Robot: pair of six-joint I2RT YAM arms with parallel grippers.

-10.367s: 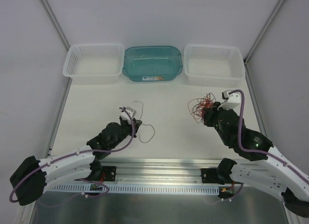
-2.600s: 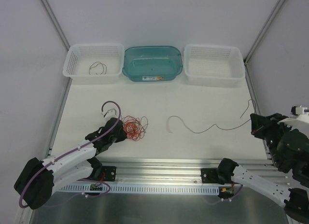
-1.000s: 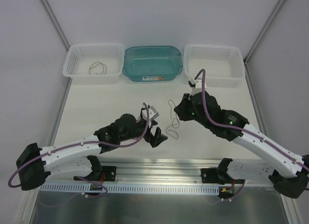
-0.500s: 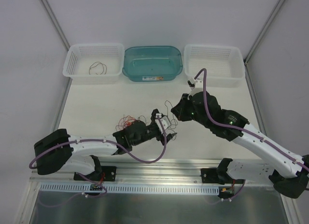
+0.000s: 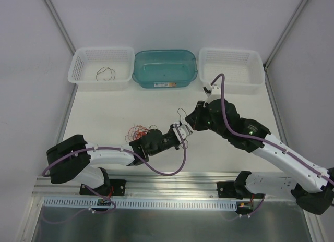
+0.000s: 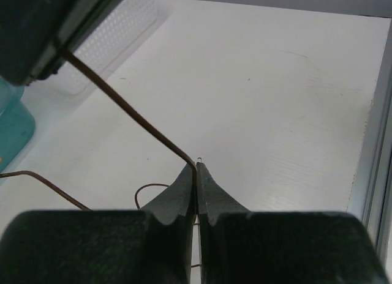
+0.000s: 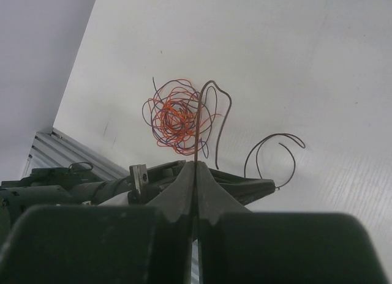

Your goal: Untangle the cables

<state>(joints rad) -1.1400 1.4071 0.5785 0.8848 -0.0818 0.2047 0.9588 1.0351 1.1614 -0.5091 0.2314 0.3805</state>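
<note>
Top external, from the near edge: the left arm point(image 5: 104, 153) lies low across the worktop point(image 5: 104, 111). The left hand point(image 5: 181, 131) is at the middle, just beside the right hand point(image 5: 191, 123). A second ago the left hand stood open and short of that spot; since then it has slid in and shut.

The left wrist view confirms this. Its jaws are pressed together on a thin dark cable point(image 6: 128, 109) that runs straight up and away to the right hand. The right wrist view shows the right hand's jaws pinched on the same strand, whose free end arches above them. So both hands now grip one cable, which we judge ready to be drawn clear.

Just behind the left hand, the red-and-dark tangle point(image 5: 140, 131) rests on the worktop. We cannot tell whether the held strand still threads through it.

Farthest off, the left basket point(image 5: 99, 50) holds one loose cable point(image 5: 106, 72). Beside it stand the teal bin point(image 5: 165, 53) and the right basket point(image 5: 229, 50). Most of the tangle remains to be worked.
</note>
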